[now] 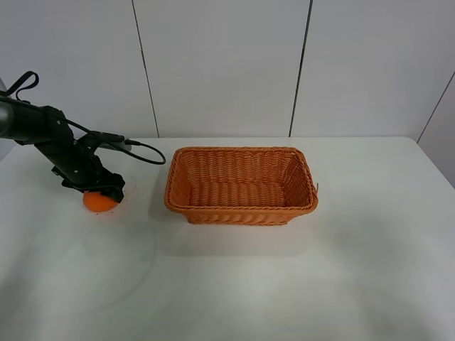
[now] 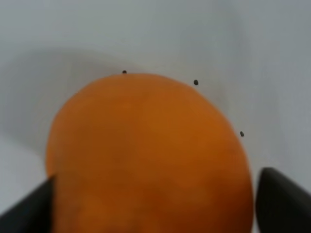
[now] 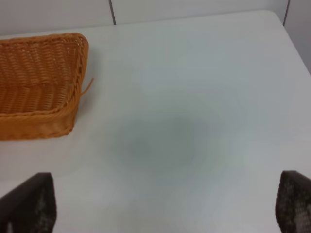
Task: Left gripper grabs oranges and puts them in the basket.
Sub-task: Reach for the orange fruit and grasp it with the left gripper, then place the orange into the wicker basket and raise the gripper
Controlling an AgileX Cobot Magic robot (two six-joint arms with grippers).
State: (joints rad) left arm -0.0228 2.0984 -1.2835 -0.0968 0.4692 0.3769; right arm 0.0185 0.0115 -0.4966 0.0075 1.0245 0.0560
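Observation:
The orange (image 1: 98, 202) lies on the white table at the far left, well left of the wicker basket (image 1: 306, 186). My left gripper (image 1: 102, 190) is down over it from above. In the left wrist view the orange (image 2: 146, 150) fills the space between the two black fingertips (image 2: 29, 208) of the left gripper (image 2: 155, 206). One fingertip touches the fruit and a thin sliver of table shows beside the other. The fruit rests on the table. My right gripper (image 3: 163, 199) is open and empty above bare table, and is out of the exterior view.
The basket's inside holds nothing; its near corner shows in the right wrist view (image 3: 68, 116). A black cable (image 1: 146, 150) loops from the left arm toward the basket's left side. Grey wall panels stand behind the table's far edge.

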